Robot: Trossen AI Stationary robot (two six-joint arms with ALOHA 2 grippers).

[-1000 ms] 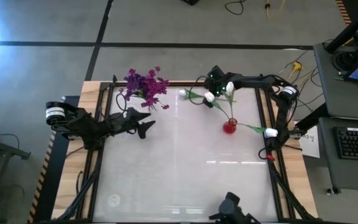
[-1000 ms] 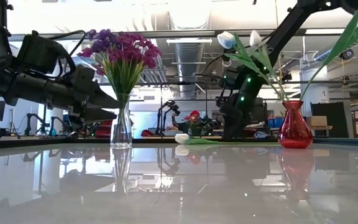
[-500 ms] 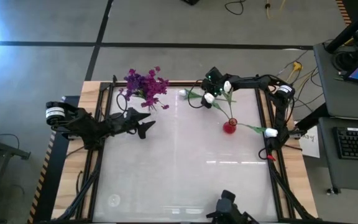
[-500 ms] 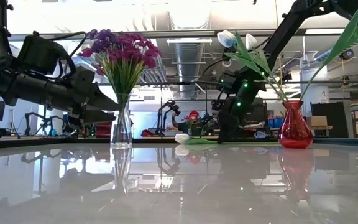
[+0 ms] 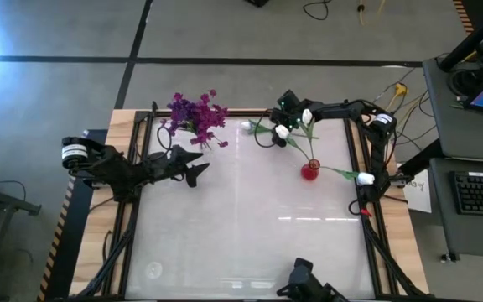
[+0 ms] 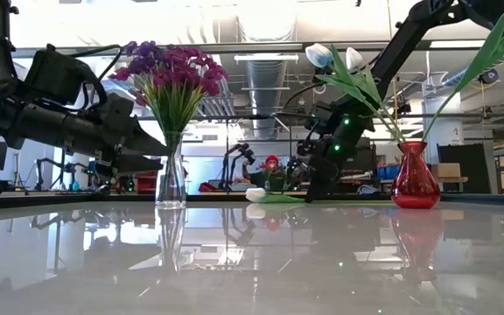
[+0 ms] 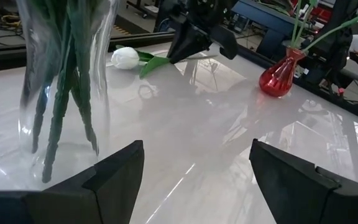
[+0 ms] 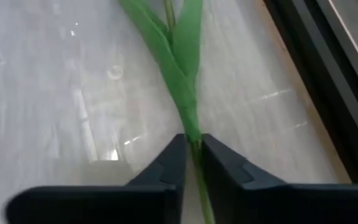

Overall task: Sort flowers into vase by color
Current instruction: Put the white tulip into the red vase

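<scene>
Shiny white table point(image 5: 250, 235) w/ a big workshop room behind it, seen past the arms in the low view. On the table, at the far edge, a white tulip point(image 7: 127, 57) lies flat on its side, its bud toward the purple side & its green stem point(image 8: 190, 127) running back under the right gripper point(image 8: 191, 155). That gripper is down at the table & its two fingers are now pressed together on the stem, pinching it; a sec ago they were spread apart around it, so the grab just happened. This likely means the tulip is ready to be lifted, prob. toward the red vase point(image 5: 310, 171), which stands close by & already holds other white tulips point(image 6: 332, 57). Purple flowers point(image 5: 195, 113) are in the clear glass vase point(image 6: 171, 171) on the other side, so that color looks sorted. Left gripper point(image 7: 194, 171) waits low just beside the glass vase, fingers spread wide, holding nothing, same spot as before. Watch out: the stem is thin & the grip is far from the bud, so it may droop or swing when raised.
</scene>
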